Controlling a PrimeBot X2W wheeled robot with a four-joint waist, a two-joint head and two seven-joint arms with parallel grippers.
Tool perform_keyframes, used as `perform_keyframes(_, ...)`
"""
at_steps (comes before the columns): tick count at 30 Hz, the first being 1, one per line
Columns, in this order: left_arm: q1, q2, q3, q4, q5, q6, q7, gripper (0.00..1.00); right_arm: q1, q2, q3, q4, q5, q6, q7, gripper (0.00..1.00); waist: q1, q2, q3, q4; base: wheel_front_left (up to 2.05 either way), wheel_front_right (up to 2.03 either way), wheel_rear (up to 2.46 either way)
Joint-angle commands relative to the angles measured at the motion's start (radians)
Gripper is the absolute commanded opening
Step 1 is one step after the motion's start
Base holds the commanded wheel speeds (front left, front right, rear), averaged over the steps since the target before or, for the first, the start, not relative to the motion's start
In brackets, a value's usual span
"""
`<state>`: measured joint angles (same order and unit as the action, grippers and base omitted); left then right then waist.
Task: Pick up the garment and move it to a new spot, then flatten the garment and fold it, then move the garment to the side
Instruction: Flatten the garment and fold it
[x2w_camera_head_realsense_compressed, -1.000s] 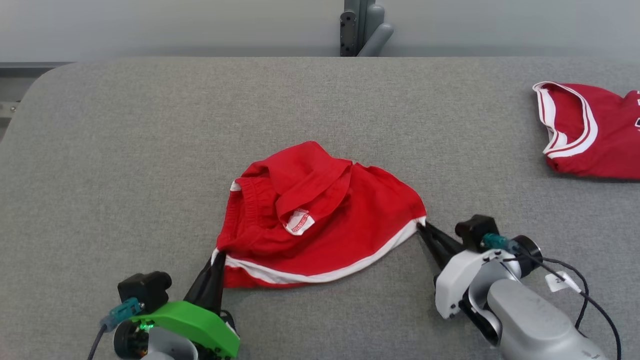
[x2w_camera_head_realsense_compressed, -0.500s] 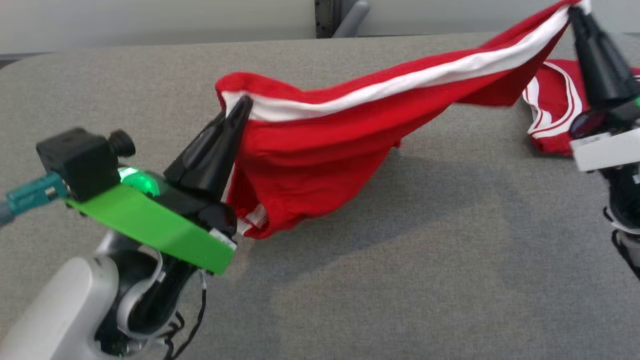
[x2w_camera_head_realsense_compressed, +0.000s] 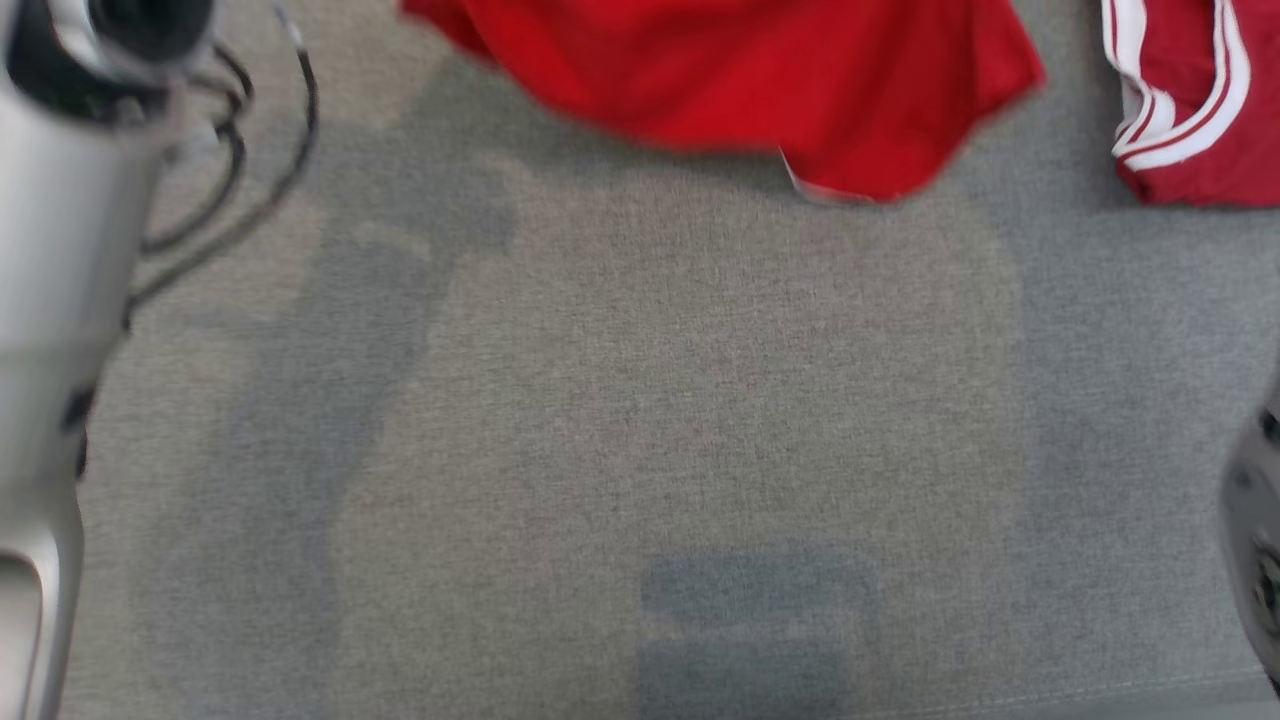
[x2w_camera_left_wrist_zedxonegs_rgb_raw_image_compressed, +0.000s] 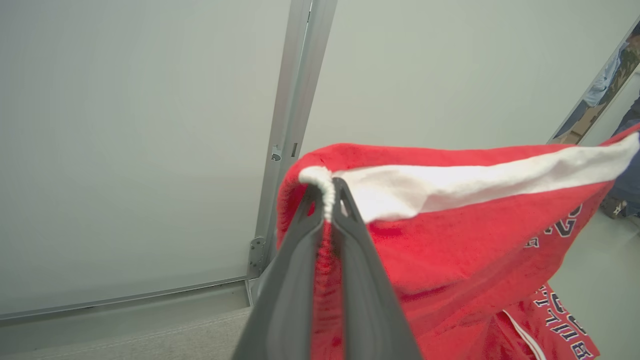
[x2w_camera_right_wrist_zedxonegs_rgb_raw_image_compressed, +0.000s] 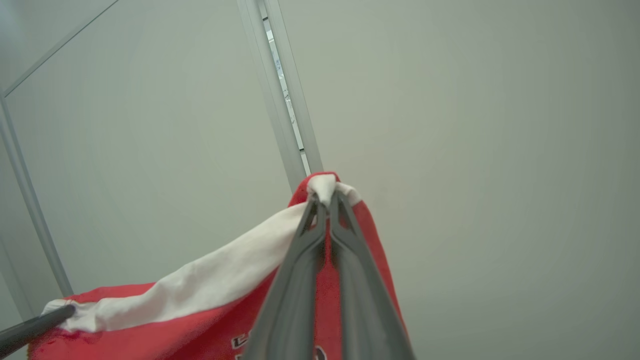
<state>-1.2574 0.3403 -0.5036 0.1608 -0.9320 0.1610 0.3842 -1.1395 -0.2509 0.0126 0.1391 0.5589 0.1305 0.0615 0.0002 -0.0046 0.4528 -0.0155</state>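
The garment is red with a white trim band. It hangs in the air, stretched between my two grippers. Its lower part (x2w_camera_head_realsense_compressed: 720, 90) dangles over the grey table (x2w_camera_head_realsense_compressed: 640, 420) at the top of the blurred head view. My left gripper (x2w_camera_left_wrist_zedxonegs_rgb_raw_image_compressed: 327, 192) is shut on one end of the white trim, with the red cloth (x2w_camera_left_wrist_zedxonegs_rgb_raw_image_compressed: 475, 225) spreading to the right. My right gripper (x2w_camera_right_wrist_zedxonegs_rgb_raw_image_compressed: 327, 197) is shut on the other trim corner, and the white band (x2w_camera_right_wrist_zedxonegs_rgb_raw_image_compressed: 200, 282) runs down-left to a dark finger of the left gripper (x2w_camera_right_wrist_zedxonegs_rgb_raw_image_compressed: 30, 327).
A second red garment (x2w_camera_head_realsense_compressed: 1190, 100) with white stripes lies at the table's far right; its lettering (x2w_camera_left_wrist_zedxonegs_rgb_raw_image_compressed: 550, 320) shows below the lifted cloth. My pale left forearm (x2w_camera_head_realsense_compressed: 50, 250) fills the left edge. A person (x2w_camera_left_wrist_zedxonegs_rgb_raw_image_compressed: 615, 75) stands beyond a pale wall.
Both grippers have raised the garment from the table into the air and drawn it taut between them. The head camera has shifted, so the table now looks closer.
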Motion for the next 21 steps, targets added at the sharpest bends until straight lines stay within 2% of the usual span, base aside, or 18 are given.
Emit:
perform_keyframes(1,-0.077,-0.017,0.008,0.069,0.032,-0.016,-0.048,0.00,-0.074,0.053,-0.012,0.068,-0.031,0.000,-0.032,0.00,-0.0002,0.0046,0.141,-0.070,0.00,0.00,0.00)
perform_keyframes(2,-0.125,-0.036,0.020,0.122,0.051,-0.022,-0.099,0.00,-0.130,0.076,-0.026,0.117,-0.067,0.000,-0.062,0.00,-0.0002,0.0046,0.154,-0.076,0.00,0.00,0.00)
perform_keyframes(5,-0.231,-0.076,0.028,0.258,0.113,-0.081,-0.262,0.00,-0.246,0.127,-0.044,0.240,-0.131,0.000,-0.156,0.00,-0.0002,0.0046,0.178,-0.080,0.00,0.00,0.00)
perform_keyframes(8,-0.266,-0.083,0.009,0.340,0.151,-0.166,-0.397,0.00,-0.274,0.150,-0.009,0.285,-0.131,0.000,-0.235,0.00,-0.0002,0.0046,0.192,-0.082,0.00,0.00,0.00)
perform_keyframes(10,-0.221,-0.070,-0.018,0.373,0.177,-0.223,-0.462,0.00,-0.216,0.131,0.041,0.292,-0.116,0.000,-0.269,0.00,-0.0002,0.0046,0.181,-0.083,0.00,0.00,0.00)
perform_keyframes(12,-0.151,-0.047,-0.051,0.395,0.198,-0.253,-0.519,0.00,-0.129,0.101,0.087,0.287,-0.094,-0.001,-0.293,0.00,-0.0002,0.0046,0.164,-0.081,0.00,0.00,0.00)
perform_keyframes(16,0.067,-0.038,-0.086,0.431,0.211,-0.265,-0.621,0.00,0.128,0.055,0.131,0.271,-0.046,0.000,-0.322,0.00,-0.0002,0.0046,0.111,-0.061,0.00,0.00,0.00)
perform_keyframes(17,0.067,-0.038,-0.086,0.431,0.211,-0.265,-0.621,0.00,0.128,0.055,0.131,0.271,-0.046,0.000,-0.322,0.00,-0.0002,0.0046,0.111,-0.061,0.00,0.00,0.00)
perform_keyframes(21,0.318,-0.057,-0.069,0.426,0.202,-0.267,-0.649,0.00,0.408,0.043,0.112,0.248,0.013,0.000,-0.329,0.00,-0.0002,0.0046,0.048,-0.042,0.00,0.00,0.00)
